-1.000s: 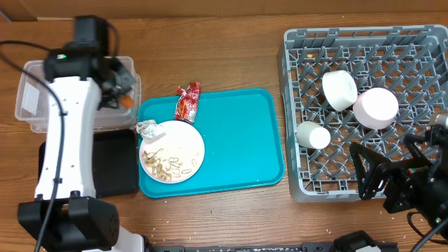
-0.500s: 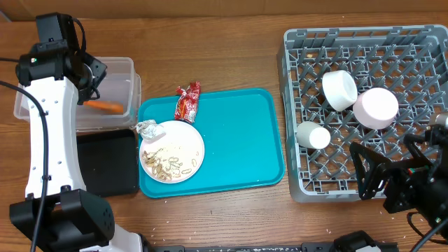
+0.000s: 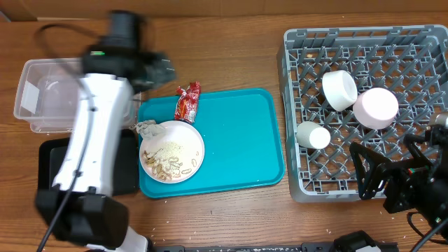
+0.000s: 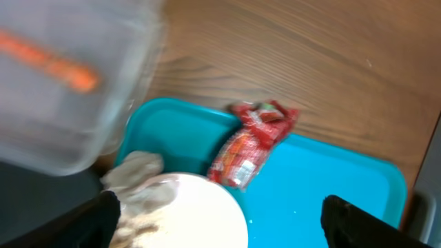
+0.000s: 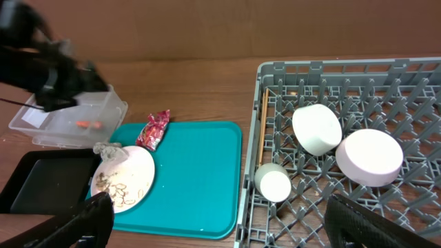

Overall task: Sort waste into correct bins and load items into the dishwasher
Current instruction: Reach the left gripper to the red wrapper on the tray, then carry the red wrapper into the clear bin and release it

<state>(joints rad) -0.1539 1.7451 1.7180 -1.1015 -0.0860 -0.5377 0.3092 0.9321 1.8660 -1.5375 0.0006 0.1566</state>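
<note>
My left gripper [image 4: 220,224] is open and empty, hanging above the tray's back left corner; it is blurred in the overhead view [image 3: 159,70]. Below it lie a red wrapper [image 4: 251,145], a crumpled tissue [image 4: 134,179] and a white plate [image 4: 193,217] with food scraps [image 3: 164,166] on the teal tray [image 3: 238,140]. An orange piece [image 4: 52,62] lies in the clear bin [image 3: 42,94]. My right gripper [image 5: 224,227] stands open and empty at the near edge of the grey dish rack [image 3: 364,56], which holds two bowls [image 3: 339,89] [image 3: 375,107] and a cup [image 3: 312,135].
A black bin [image 3: 122,168] sits left of the tray, in front of the clear bin. A thin wooden stick [image 5: 262,124] lies along the rack's left side. Bare wooden table [image 3: 238,49] runs behind the tray and between tray and rack.
My left gripper has opened and left the orange piece in the clear bin. The left arm has swung right, from over the bin toward the tray. The right arm has not moved.
</note>
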